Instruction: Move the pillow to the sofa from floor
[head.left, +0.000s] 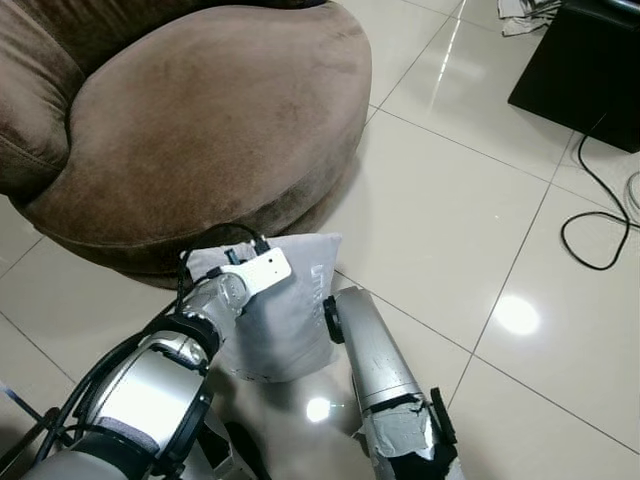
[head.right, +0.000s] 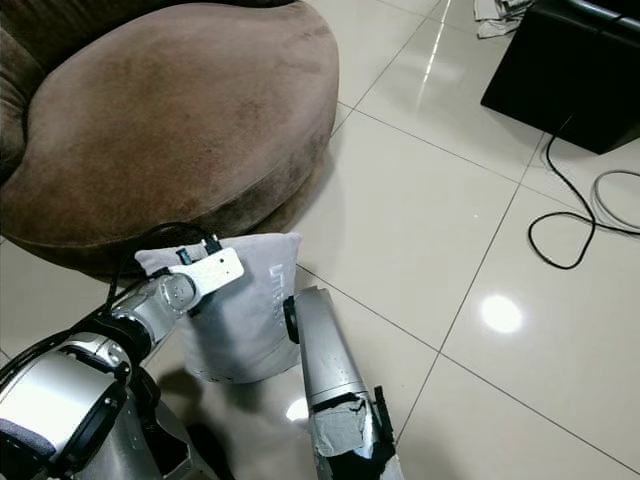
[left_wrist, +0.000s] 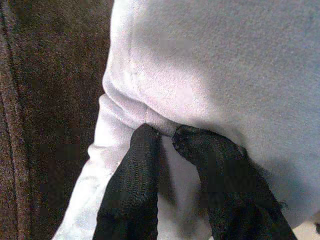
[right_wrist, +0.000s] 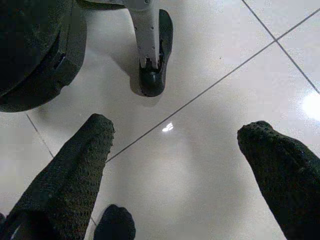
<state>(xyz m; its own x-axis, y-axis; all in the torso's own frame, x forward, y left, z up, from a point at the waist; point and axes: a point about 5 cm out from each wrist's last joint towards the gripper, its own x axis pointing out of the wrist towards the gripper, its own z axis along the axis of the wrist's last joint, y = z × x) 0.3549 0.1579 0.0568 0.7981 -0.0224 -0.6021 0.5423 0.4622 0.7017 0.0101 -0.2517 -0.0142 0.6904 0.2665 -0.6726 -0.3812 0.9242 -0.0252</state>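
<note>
The left hand (left_wrist: 167, 135) has its two fingers pinched tight on a small fold at the pillow's (head.left: 285, 320) edge, with the pillow against the sofa (head.left: 200, 130) base. So thin a grip could slip during lifting. The right hand (right_wrist: 175, 145) hangs wide open and empty above the floor (head.left: 450, 200).

The same sofa (head.left: 190, 130) and tiled floor (head.left: 450, 220) are viewed downward by both head eyes; each wrist view is taken close along its end effector.
</note>
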